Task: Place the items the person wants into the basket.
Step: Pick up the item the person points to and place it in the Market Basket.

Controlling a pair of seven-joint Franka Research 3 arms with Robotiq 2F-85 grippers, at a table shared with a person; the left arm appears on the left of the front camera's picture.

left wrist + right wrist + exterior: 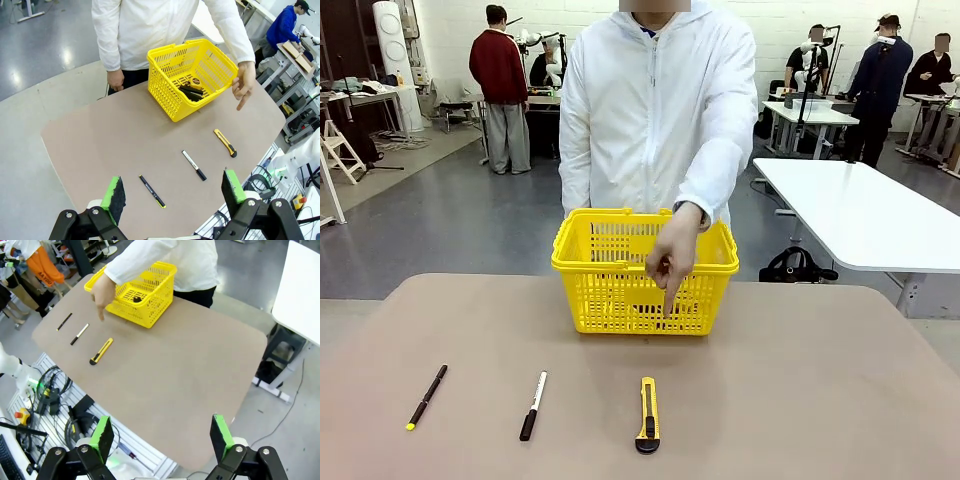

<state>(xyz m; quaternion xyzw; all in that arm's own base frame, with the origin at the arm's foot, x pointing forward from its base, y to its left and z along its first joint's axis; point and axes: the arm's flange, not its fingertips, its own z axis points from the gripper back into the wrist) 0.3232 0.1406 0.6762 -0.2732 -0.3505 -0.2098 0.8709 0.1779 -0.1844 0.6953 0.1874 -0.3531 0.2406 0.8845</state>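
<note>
The yellow basket (610, 300) stands at the table's far middle, in front of the person in a white coat (655, 110). The person's hand (672, 258) points a finger down over the basket's near side, toward the yellow-and-black utility knife (648, 413) lying near the front edge. In the left wrist view, a round yellow-and-black tape measure (194, 80) lies inside the basket (167, 90) beside dark items. My left gripper (173, 192) is open, high above the table's edge. Also open and high is my right gripper (162, 437), far from the knife (101, 351) and the basket (150, 305).
A black-and-white marker (533, 405) and a black pen with a yellow tip (426, 396) lie left of the knife. The brown table's (820, 380) right half is bare. A white table (860, 215) and a black bag (798, 267) stand beyond at the right.
</note>
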